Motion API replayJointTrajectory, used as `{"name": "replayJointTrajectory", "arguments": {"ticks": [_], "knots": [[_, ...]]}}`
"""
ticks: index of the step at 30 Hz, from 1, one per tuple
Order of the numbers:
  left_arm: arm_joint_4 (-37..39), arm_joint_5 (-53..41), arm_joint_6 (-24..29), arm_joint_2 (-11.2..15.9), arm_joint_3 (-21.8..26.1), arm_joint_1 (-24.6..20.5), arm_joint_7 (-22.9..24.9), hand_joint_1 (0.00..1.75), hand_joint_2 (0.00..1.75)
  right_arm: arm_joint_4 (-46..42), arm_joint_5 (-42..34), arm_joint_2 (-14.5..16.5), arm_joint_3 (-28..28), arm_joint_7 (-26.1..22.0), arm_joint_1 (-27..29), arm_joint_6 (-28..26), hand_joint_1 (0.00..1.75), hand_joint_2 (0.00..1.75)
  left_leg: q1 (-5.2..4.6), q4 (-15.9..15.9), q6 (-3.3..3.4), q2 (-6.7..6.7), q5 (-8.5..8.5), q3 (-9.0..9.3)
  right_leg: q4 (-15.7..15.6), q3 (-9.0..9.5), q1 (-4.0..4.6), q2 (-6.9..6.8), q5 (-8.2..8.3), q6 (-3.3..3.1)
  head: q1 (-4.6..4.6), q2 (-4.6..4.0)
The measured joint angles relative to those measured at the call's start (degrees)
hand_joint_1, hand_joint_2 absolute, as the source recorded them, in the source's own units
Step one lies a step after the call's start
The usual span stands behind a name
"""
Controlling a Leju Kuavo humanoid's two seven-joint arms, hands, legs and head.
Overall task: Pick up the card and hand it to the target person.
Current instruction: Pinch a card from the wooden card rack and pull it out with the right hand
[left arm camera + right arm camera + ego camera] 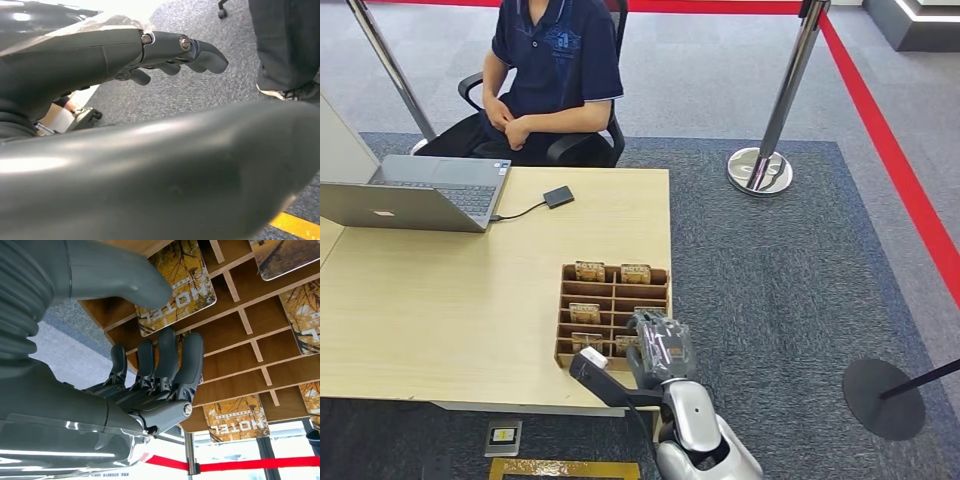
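Card under right hand's thumb and curled fingers at tray's near right corner by table edge, grip unclear, left hand loosely spread, empty.

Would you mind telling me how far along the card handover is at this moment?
Early stage. Done: the right hand has reached the near right corner of the wooden card tray. In hand: its fingers curl beside a hotel card, without clearly gripping it. Left: lifting a card and handing it to the seated person. The left hand holds nothing.
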Motion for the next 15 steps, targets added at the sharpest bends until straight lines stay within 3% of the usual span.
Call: {"name": "replayJointTrajectory", "arguments": {"ticks": [4, 15], "knots": [[0.0, -0.2, -0.1, 0.0, 0.0, 0.0, 0.7, 0.00, 0.00, 0.2, 0.0, 0.3, 0.0, 0.0, 0.0, 0.1, 1.06, 1.75, 0.00, 0.0, 0.00, 0.00, 0.00, 0.00, 0.0, 0.00, 0.00, 0.00, 0.00, 0.00, 0.00, 0.00], [0.0, -0.2, -0.7, 0.1, 0.0, 0.0, 1.0, 0.00, 0.00, 0.8, 0.5, 0.9, 0.1, -0.4, -0.1, 0.6, 1.10, 1.75, 0.00, 0.0, 0.00, 0.00, 0.00, 0.00, 0.0, 0.00, 0.00, 0.00, 0.00, 0.00, 0.00, 0.00]]}}
